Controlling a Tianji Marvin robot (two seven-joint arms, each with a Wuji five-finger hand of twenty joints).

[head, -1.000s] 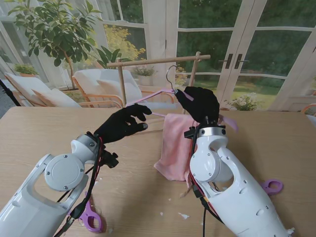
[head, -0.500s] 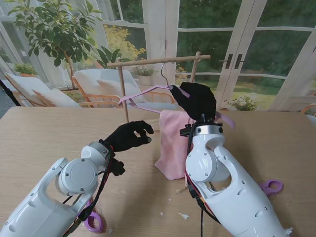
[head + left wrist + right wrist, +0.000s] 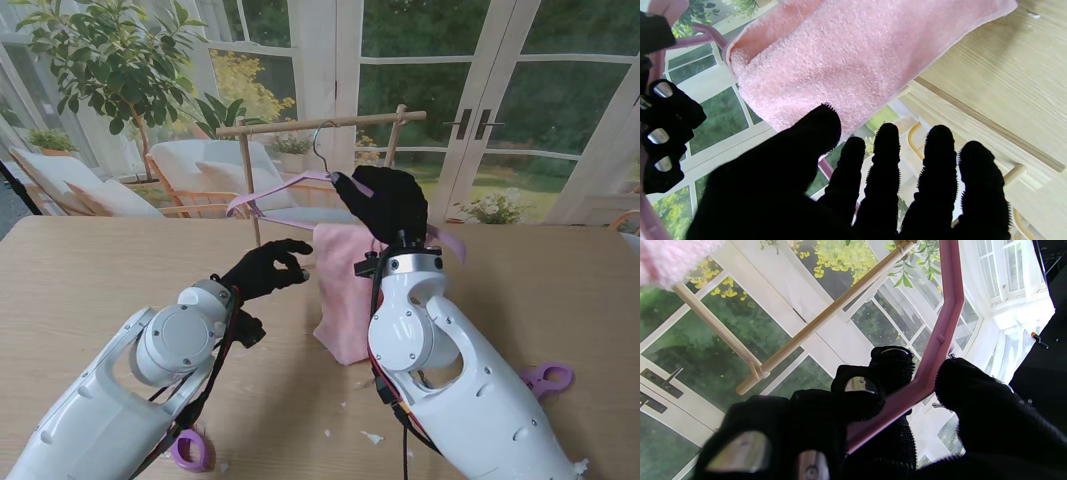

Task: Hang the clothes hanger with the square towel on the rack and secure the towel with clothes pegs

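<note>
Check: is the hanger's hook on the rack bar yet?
Not yet. The hook sits just under the rack bar, and the right hand grips the hanger, towel draped.

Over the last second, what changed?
The right hand, shut on the hanger, carried it left and up, bringing the hook to the rack bar. The left hand moved down, still partly open. The towel still hangs from the hanger.

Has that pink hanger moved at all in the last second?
Yes. The pink hanger has shifted to the robot's left, its hook closer to the wooden rack's left post.
</note>
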